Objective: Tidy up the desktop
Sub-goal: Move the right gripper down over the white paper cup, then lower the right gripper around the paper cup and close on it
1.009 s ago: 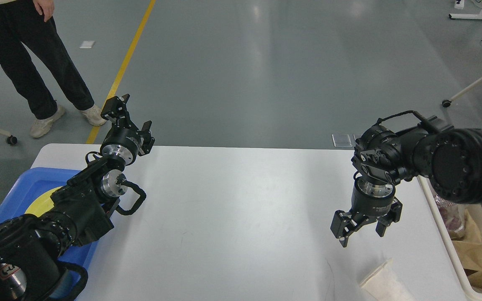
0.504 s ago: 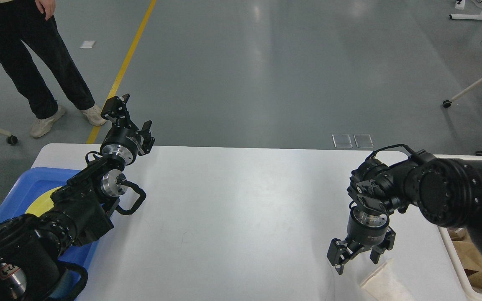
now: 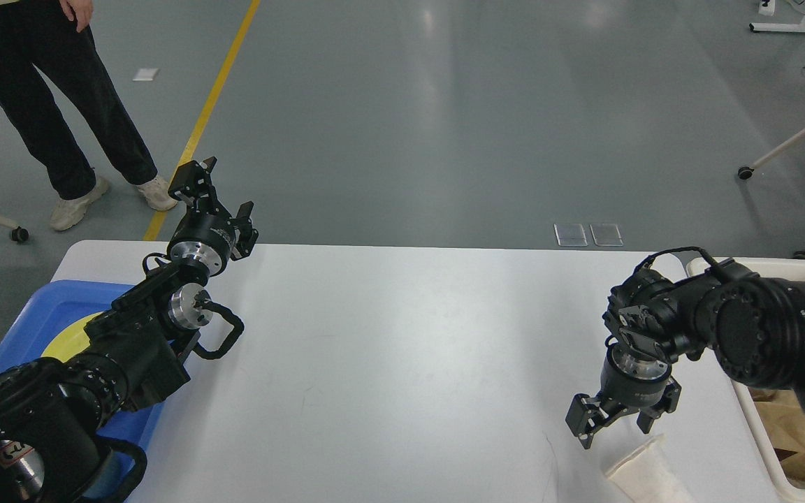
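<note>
The white desktop [image 3: 402,349] fills the lower part of the head view. A crumpled white paper piece [image 3: 643,475] lies on it at the front right edge. My right gripper [image 3: 619,426] points down, open and empty, just above and left of the paper's upper end. My left gripper [image 3: 217,185] is raised over the desktop's far left corner, open and empty.
A blue plastic tray [image 3: 32,314] holding a yellow plate [image 3: 74,335] sits at the left under my left arm. A cream bin [image 3: 766,447] with brown paper stands off the right edge. A person [image 3: 46,91] stands at the far left beyond the table.
My right gripper has moved down and toward the front, from mid-right of the desktop to just above the white paper. The left arm has not moved.
</note>
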